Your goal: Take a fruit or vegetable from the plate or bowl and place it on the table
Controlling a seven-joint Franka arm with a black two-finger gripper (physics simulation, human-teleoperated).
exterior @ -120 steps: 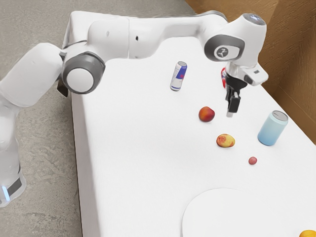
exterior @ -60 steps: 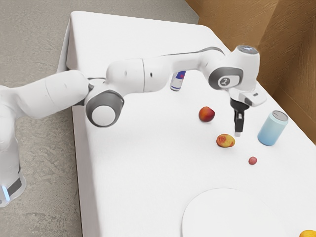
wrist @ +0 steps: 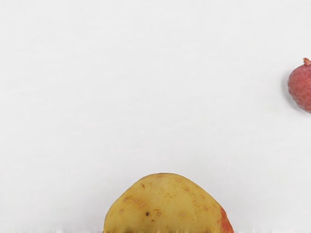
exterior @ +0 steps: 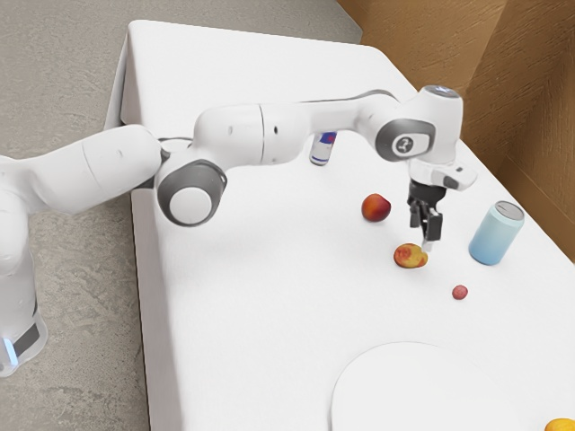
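Just above the yellow-red fruit, my gripper points down with its fingers apart. The fruit lies on the white table and partly shows behind a fingertip; whether the fingers touch it I cannot tell. In the wrist view the same yellow fruit is close under the hand, with a small red fruit farther off. That small red fruit and a dark red round fruit also rest directly on the table. A white plate stands near the exterior view's lower edge.
A light blue can stands close to the hand, toward the exterior view's right. Behind the forearm is a blue and silver can. An orange fruit sits at the lower right corner, and a brown wooden surface borders the table.
My hand has come down and toward the exterior view's bottom, to just over the yellow-red fruit. Over the last half second it has also turned and shifted slightly left. The fruits have stayed put.
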